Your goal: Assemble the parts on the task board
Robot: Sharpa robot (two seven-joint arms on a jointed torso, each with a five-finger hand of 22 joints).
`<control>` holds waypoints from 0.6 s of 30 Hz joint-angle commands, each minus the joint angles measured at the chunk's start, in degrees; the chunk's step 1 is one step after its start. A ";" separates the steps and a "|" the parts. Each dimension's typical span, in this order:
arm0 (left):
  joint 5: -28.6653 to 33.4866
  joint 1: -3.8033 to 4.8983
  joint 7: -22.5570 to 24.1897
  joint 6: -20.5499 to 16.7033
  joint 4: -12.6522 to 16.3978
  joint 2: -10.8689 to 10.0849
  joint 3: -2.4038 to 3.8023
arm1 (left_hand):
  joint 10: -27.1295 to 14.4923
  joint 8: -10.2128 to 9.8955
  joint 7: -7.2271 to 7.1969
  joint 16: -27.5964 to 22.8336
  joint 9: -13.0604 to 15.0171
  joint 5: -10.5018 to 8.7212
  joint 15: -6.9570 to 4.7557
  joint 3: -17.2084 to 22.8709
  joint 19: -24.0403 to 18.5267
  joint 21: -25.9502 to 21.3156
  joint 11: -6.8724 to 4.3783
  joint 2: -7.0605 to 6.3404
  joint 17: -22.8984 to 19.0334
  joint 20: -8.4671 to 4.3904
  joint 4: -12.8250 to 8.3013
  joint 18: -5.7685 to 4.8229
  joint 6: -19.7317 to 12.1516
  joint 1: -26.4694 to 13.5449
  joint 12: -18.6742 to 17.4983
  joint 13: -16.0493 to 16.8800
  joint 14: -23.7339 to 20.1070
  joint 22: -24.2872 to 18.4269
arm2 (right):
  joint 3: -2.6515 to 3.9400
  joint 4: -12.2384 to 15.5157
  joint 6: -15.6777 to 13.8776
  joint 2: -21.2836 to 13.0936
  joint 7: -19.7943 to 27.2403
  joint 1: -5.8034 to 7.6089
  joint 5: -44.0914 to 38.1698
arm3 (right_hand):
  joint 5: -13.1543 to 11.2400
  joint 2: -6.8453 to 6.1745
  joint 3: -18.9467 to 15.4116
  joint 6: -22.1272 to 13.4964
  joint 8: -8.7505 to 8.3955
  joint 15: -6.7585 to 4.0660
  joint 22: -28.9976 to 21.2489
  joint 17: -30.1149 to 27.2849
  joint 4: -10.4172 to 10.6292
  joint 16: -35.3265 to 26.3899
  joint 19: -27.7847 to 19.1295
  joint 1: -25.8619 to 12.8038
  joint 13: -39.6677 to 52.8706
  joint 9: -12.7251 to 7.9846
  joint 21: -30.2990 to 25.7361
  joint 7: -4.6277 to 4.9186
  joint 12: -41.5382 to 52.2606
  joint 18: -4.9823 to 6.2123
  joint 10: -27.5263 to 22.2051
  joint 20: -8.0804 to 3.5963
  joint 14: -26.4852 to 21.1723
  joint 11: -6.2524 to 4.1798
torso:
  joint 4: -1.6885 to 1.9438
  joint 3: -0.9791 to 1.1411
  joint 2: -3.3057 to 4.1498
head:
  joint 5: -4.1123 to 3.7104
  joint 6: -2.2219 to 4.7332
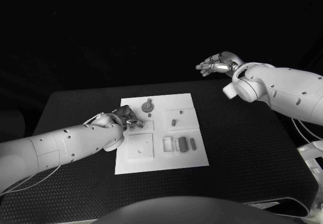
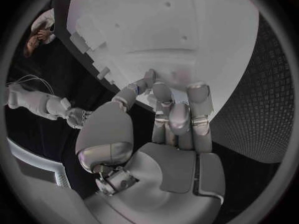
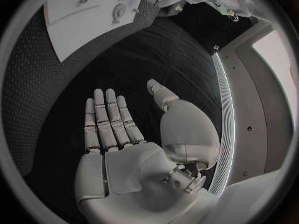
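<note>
left hand (image 1: 126, 119): fingertips sit at the task board (image 1: 188, 158) left edge, but I can't tell if they're pinching anything
left wrist view: board (image 2: 187, 35) glares bright, so its pieces blur out
small parts (image 1: 183, 144): tiny, but I can tell round and cylindrical shapes
right arm (image 1: 289, 93): cut off at the frame edge
board in right wrist view (image 3: 74, 20): clipped by the circle's rim
</note>
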 commanded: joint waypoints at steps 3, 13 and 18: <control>-1.91 -0.22 -0.34 2.83 0.38 0.44 -0.15 | 0.38 0.16 -0.02 0.44 -0.05 0.29 -0.50 1.87 0.37 0.41 0.07 3.78 0.08 0.13 -1.77 0.93 0.36 4.11 0.26 0.08 0.01 1.25 | 0.03 0.07 0.75 0.03 0.56 -0.02 -0.01 | 0.02 0.03 0.04 -0.39 0.29 0.01 0.07 0.09 0.26 -0.29 -0.01 -0.59 -0.09 -0.08 -0.32 3.30 0.29 -0.88 -0.48 0.00 -0.32 0.11 | -0.01 0.00 0.01 | -0.04 -0.05; -4.85 -0.22 -2.45 1.58 0.61 0.83 -0.15 | 0.55 0.33 -0.14 0.79 -0.03 0.41 -0.52 1.89 0.51 0.72 0.00 4.07 0.38 0.20 -1.99 0.88 0.65 4.26 0.48 0.19 0.16 1.30 | 0.03 0.12 0.76 0.04 0.58 -0.01 -0.01 | 0.02 0.02 0.03 -0.39 0.30 0.01 0.11 0.11 0.27 -0.31 0.00 -0.58 -0.11 -0.09 -0.37 3.29 0.30 -0.88 -0.48 -0.01 -0.32 0.12 | -0.02 0.01 -0.01 | 0.07 -0.07; -5.09 -0.22 -2.73 1.39 0.61 1.05 -0.15 | 0.58 0.38 -0.16 0.97 -0.06 0.22 -0.52 1.88 0.55 0.89 -0.03 4.22 0.57 0.25 -2.16 0.84 0.70 4.30 0.58 0.23 0.22 1.31 | 0.03 0.13 0.72 -0.01 0.56 -0.01 -0.01 | 0.02 0.02 0.02 -0.39 0.30 0.01 0.14 0.12 0.28 -0.33 0.01 -0.58 -0.12 -0.10 -0.39 3.29 0.30 -0.88 -0.48 -0.01 -0.32 0.12 | 0.01 0.00 -0.03 | 0.05 -0.03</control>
